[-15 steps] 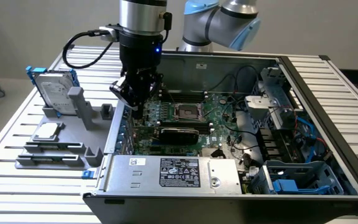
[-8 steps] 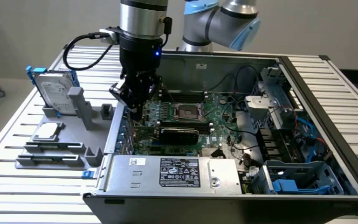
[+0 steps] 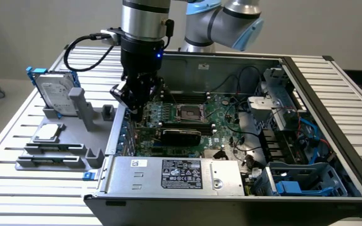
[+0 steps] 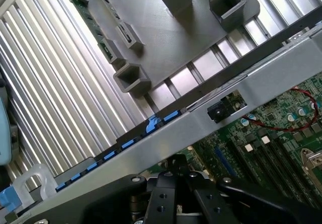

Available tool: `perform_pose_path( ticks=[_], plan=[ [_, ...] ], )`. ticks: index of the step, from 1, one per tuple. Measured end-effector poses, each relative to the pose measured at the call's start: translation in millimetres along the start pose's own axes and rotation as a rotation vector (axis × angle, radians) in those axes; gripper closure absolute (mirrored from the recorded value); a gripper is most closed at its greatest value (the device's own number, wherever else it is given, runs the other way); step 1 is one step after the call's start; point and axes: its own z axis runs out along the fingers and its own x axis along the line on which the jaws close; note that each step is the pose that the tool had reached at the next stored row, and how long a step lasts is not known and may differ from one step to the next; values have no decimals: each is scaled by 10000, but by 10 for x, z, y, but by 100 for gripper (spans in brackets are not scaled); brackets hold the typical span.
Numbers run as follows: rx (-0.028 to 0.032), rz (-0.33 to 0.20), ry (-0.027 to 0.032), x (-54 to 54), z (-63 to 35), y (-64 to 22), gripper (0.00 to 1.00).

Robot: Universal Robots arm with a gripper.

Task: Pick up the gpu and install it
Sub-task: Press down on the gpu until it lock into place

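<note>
The gpu [image 3: 179, 133] shows as a short black card standing on the green motherboard [image 3: 168, 113] inside the open computer case [image 3: 307, 84], just below the CPU socket. My gripper [image 3: 132, 107] hangs over the motherboard's edge by the case wall, toward the exterior view's left of the gpu and apart from it. Its fingers are shut with nothing between them. In the wrist view my gripper [image 4: 176, 164] points down at the motherboard [image 4: 271, 133] just inside the case wall [image 4: 201, 118].
A grey fixture [image 3: 74, 141] on the slatted table holds a silver hard drive with blue rails [image 3: 55, 94], a processor [image 3: 47, 133] and memory sticks [image 3: 49, 160]. The power supply [image 3: 175, 174] fills the case's near side. A drive cage [image 3: 275, 103] and cables crowd the exterior view's right.
</note>
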Motion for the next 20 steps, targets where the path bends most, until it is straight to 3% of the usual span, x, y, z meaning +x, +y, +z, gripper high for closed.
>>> perform_pose_path(
  ticks=[8,13,20],
  plan=[
    [-44,93,-25,-21,70,2,89],
    [-58,100,-32,-28,65,-11,89],
    [-110,82,-119,-85,25,-109,89]
  ],
)
